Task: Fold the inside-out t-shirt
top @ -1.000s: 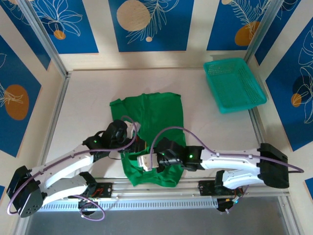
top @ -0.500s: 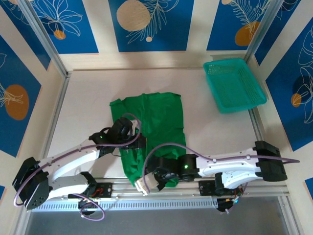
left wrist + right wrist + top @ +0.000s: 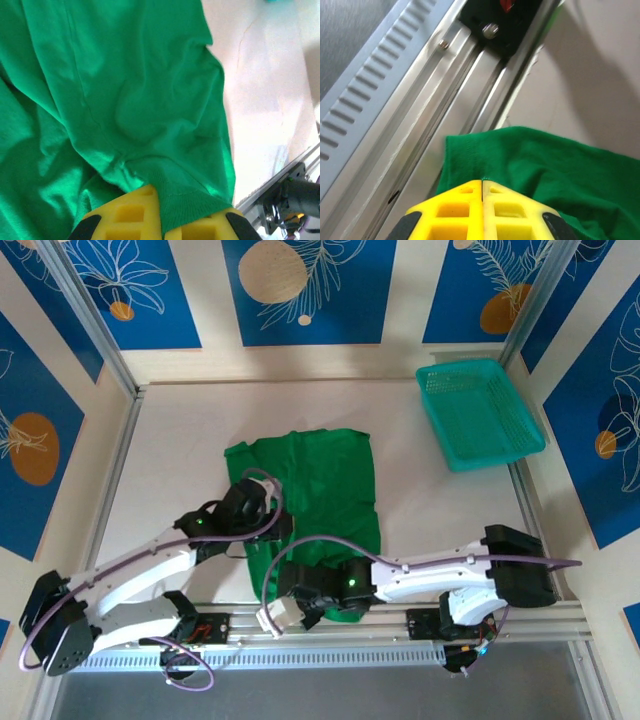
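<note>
The inside-out t-shirt (image 3: 318, 480) is bright green and lies crumpled in the middle of the table, its near part bunched between the two arms. My left gripper (image 3: 268, 537) is at the shirt's left side. In the left wrist view, that gripper (image 3: 170, 210) is shut on a ribbed, stitched edge of the t-shirt (image 3: 125, 90). My right gripper (image 3: 300, 605) is low at the table's near edge. The right wrist view has its yellow fingers (image 3: 455, 205) pressed together on a corner of the green t-shirt (image 3: 545, 160), over the metal rail.
A teal mesh basket (image 3: 478, 412) stands at the back right. The slotted aluminium rail (image 3: 420, 100) runs along the near edge right under the right gripper. Bare white table (image 3: 170, 460) lies left of the shirt and behind it.
My right gripper has swung left and toward the near rail, dragging the shirt's near edge with it, so the near part looks narrower. The left gripper has shifted slightly away from the rail.
</note>
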`<state>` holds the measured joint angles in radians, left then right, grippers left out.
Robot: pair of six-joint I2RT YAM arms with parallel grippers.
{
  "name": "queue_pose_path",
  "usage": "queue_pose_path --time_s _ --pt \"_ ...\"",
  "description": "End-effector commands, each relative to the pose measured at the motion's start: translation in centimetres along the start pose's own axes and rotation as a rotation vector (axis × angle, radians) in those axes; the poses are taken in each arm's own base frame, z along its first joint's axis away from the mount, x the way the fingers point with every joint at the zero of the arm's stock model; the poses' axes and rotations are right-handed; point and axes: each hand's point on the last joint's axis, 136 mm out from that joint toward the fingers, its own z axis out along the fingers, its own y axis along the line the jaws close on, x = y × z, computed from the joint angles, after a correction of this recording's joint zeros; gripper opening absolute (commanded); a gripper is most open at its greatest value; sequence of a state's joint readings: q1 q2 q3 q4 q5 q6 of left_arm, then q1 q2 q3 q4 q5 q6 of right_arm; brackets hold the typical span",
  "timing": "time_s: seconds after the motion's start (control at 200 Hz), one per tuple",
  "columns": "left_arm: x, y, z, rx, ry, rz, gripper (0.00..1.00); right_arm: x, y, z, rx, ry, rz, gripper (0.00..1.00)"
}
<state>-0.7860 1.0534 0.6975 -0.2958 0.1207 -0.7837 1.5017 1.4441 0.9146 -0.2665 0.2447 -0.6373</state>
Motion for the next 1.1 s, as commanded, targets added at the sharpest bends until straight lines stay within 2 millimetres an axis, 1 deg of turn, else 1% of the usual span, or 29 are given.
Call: queue_pose_path --time_s 0.0,0.065,0.185,0.235,0.315,0.425,0.495,0.6,0.766,0.881,0.961,1.031,1.096 --pt "-4.2 -0.2 -2.1 -0.014 -0.191 0.013 0.0 -2.9 -1.3 -3.0 -0.009 -0.208 0.068 0.0" --pt "-5.5 -0.4 -2.8 -0.023 -0.237 0.019 0.0 -2.4 -2.9 -5.2 0.013 -0.271 0.13 0.0" --pt "-8.0 -1.6 -3.1 -0.041 -0.275 0.075 0.0 -1.3 -5.6 -9.7 0.105 -0.393 0.205 0.0" --pt "-9.1 -2.1 -2.9 -0.057 -0.279 0.083 0.0 -0.9 -6.6 -11.7 0.139 -0.446 0.231 0.0" --pt "-10.8 -3.4 -2.2 -0.044 -0.293 0.092 0.0 -0.1 -8.0 -14.5 0.199 -0.508 0.265 0.0" --pt "-12.5 -4.6 -1.0 -0.034 -0.287 0.042 0.0 0.3 -8.8 -17.3 0.245 -0.549 0.282 0.0" --pt "-13.1 -5.4 -0.2 -0.012 -0.273 0.019 0.0 0.3 -8.6 -18.5 0.243 -0.566 0.267 0.0" --pt "-13.4 -6.2 1.1 0.022 -0.248 -0.002 0.0 0.9 -8.8 -20.5 0.288 -0.6 0.275 0.0" --pt "-12.9 -5.7 2.3 -0.002 -0.205 -0.015 0.0 1.1 -8.1 -23.3 0.312 -0.669 0.281 0.0" --pt "-12.3 -5.5 3.0 -0.005 -0.17 -0.012 0.0 1.3 -8.6 -25.4 0.364 -0.744 0.312 0.0" --pt "-12.0 -5.6 3.4 0.012 -0.157 -0.01 0.0 1.1 -8.3 -25.6 0.335 -0.748 0.303 0.0" --pt "-11.9 -5.8 3.5 0.025 -0.15 -0.006 0.0 1.2 -8.1 -24.8 0.302 -0.734 0.307 0.0" --pt "-12.1 -6.2 3.2 0.034 -0.147 0.001 0.0 1.6 -8.3 -23.7 0.295 -0.713 0.332 0.0"
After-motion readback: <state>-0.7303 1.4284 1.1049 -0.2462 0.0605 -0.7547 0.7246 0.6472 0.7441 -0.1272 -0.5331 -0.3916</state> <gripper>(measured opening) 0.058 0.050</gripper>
